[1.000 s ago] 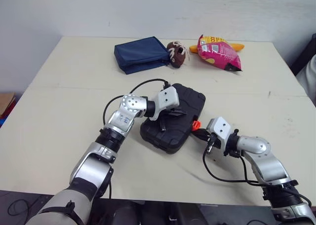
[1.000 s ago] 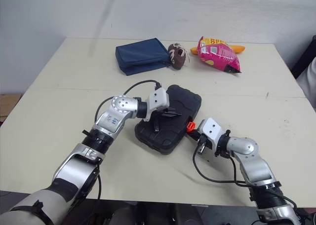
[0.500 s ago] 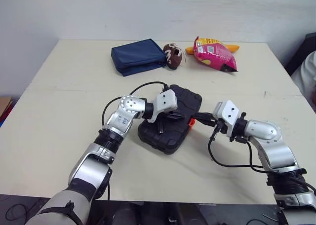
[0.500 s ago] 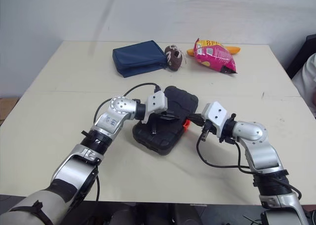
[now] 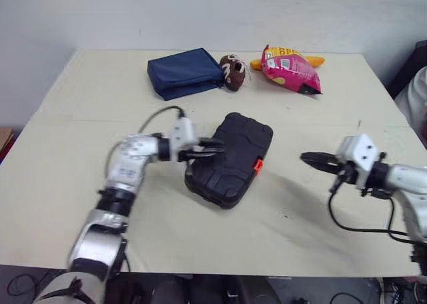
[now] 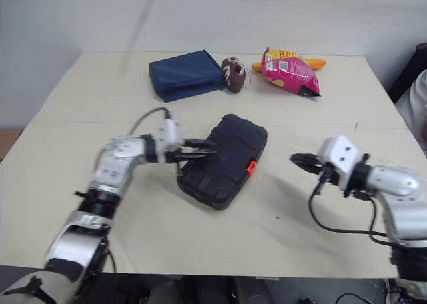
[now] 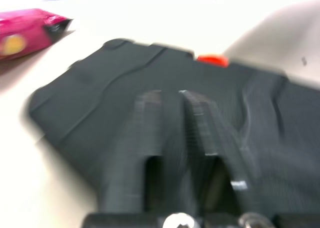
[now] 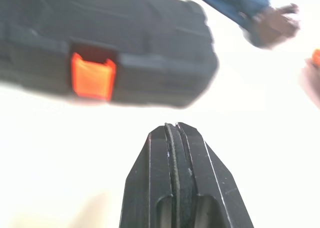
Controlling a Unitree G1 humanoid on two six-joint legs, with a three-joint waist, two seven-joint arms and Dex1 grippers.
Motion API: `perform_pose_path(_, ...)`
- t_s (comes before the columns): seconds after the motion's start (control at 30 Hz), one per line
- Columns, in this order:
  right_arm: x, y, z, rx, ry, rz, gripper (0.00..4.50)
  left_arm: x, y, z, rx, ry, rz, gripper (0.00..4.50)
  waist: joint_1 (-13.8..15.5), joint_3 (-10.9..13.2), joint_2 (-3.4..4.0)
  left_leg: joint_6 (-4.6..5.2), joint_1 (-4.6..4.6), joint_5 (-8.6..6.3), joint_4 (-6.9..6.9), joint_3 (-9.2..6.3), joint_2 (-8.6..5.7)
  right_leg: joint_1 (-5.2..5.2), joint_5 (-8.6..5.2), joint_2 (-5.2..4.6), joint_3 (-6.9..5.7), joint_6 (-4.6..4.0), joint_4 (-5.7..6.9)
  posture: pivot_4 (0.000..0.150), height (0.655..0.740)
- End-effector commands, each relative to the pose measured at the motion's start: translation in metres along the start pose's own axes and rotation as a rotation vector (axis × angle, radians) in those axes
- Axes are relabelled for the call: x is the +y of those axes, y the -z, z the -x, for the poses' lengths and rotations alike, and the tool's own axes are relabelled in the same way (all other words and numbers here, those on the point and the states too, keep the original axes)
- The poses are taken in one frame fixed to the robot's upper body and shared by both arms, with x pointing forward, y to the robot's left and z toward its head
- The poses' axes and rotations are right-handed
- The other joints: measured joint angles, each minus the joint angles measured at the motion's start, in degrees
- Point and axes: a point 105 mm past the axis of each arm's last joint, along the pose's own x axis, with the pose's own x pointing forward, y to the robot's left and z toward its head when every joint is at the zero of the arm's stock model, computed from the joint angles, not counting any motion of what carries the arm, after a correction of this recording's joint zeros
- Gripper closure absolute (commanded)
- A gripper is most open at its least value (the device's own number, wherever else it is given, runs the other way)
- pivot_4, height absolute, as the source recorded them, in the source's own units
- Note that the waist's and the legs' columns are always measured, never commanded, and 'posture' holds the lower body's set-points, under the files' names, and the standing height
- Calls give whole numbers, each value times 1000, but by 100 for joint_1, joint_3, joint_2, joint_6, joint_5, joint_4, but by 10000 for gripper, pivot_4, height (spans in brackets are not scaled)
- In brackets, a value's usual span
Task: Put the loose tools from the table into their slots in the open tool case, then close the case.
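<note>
The black ribbed plastic tool case [image 5: 233, 161] lies shut on the beige desk [image 5: 80, 184], its orange latch [image 5: 257, 164] facing right. The left arm bends inward, its pincer [image 5: 215, 149] slightly open and empty over the case's left edge. The right arm is held level, well apart from the case, its pincer [image 5: 307, 159] closed and pointing toward the latch.

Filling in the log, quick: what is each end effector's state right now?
Left end effector: slightly open, empty, over the lid of the shut tool case.
Right end effector: closed, empty, apart from the case.
</note>
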Motion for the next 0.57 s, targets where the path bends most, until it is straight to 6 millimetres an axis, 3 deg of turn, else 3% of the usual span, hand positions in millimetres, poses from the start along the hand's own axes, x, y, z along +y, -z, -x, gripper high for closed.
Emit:
perform_pose_path(0.03,-14,-7,19,-11,29,75,41835,5,6,45,87,-48,13,17087,26,5,10,1,0,1,1,0,-1,1,-2,-2,0,-1,-2,1500,7400)
perform_pose_path(0.1,-23,8,39,79,34,111,34828,2,33,108,290,-126,72,7432,-13,10,22,8,0,-2,0,4,-5,3,-3,-6,4,1,-11,1500,7400)
perform_pose_path(0.17,-24,21,52,152,17,155,24739,-3,41,145,389,-177,114,0,-34,23,15,15,1,-10,-6,18,-4,-4,-11,-12,6,-1,-16,1500,7400)
perform_pose_path(0.3,-35,27,62,156,64,150,3513,0,41,187,493,-332,98,0,60,31,6,27,-37,-28,10,18,-6,-39,-25,-28,-1,-6,-13,1500,7400)
perform_pose_path(0.33,-38,27,62,153,74,151,1131,-1,39,190,480,-346,98,0,75,33,8,34,-50,-31,20,17,-12,-50,-23,-36,-1,-4,-9,1500,7400)
perform_pose_path(0.57,-45,19,43,82,89,144,1131,-21,41,193,465,-422,127,0,129,33,11,45,-75,-34,28,18,-17,-69,-16,-45,-3,4,-7,1500,7400)
